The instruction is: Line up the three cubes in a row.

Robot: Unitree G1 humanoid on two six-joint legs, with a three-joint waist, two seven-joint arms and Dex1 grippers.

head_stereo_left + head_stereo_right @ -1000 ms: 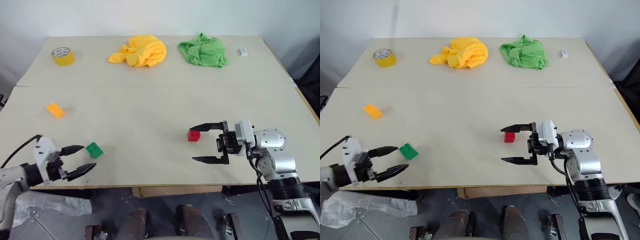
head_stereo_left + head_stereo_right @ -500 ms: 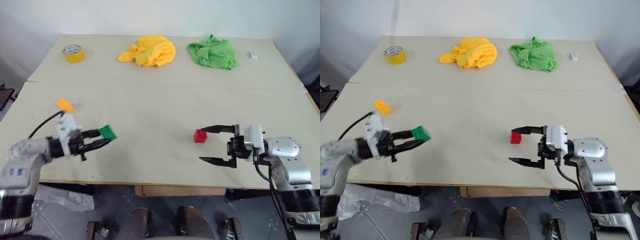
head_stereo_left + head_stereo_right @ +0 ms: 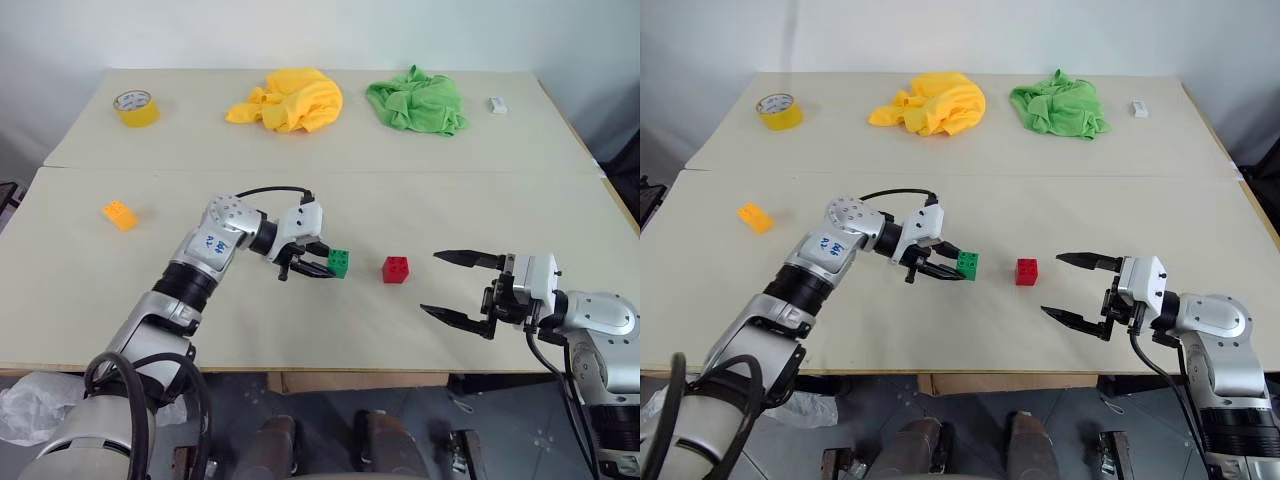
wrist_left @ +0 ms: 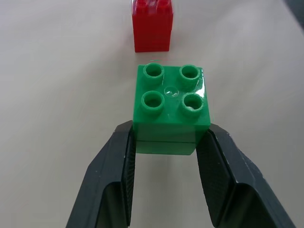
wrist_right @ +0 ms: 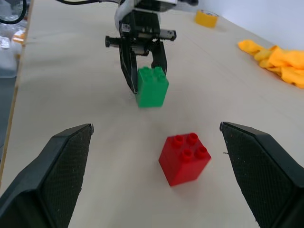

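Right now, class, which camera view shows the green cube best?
The left wrist view: the green cube sits close up, four studs clear, clamped between the left gripper fingers. The right wrist view shows it farther off, beyond the red cube. The head views show it small, left of the red cube.

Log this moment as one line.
left gripper: shut on green cube | red cube: on table | right gripper: open
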